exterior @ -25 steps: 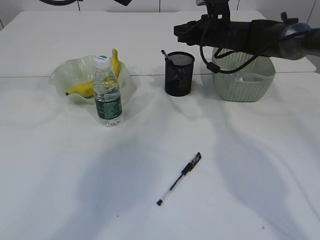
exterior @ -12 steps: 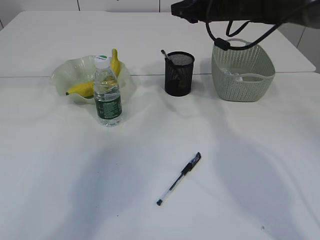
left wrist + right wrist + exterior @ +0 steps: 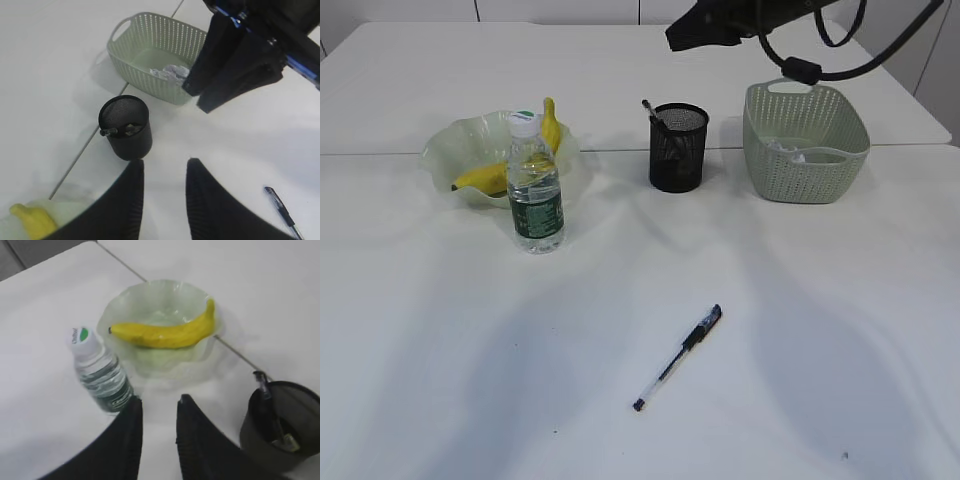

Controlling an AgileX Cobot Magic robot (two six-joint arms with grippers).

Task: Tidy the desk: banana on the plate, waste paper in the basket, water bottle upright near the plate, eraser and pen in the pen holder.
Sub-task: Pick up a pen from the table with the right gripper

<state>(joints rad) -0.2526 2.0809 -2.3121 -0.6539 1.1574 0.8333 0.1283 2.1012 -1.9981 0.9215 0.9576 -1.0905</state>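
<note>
The banana (image 3: pixel 485 178) lies in the pale green plate (image 3: pixel 450 140), and the water bottle (image 3: pixel 535 195) stands upright just in front of it. The black pen holder (image 3: pixel 678 150) holds one pen (image 3: pixel 265 405) and a small pale block, the eraser (image 3: pixel 286 441). Crumpled waste paper (image 3: pixel 170 72) lies in the sage basket (image 3: pixel 805 150). Another pen (image 3: pixel 678 357) lies flat on the desk (image 3: pixel 440 340). My left gripper (image 3: pixel 165 167) hangs high above the desk, open and empty. My right gripper (image 3: pixel 159 402) is open and empty too, high above the desk, looking down at plate and bottle.
In the exterior view only the right arm (image 3: pixel 790 15) and its cable (image 3: pixel 800 70) show, along the top edge above the basket. A seam (image 3: pixel 620 152) runs across the desk behind the plate and the pen holder.
The right arm has risen toward the top of the exterior view. Nothing on the desk has moved.
</note>
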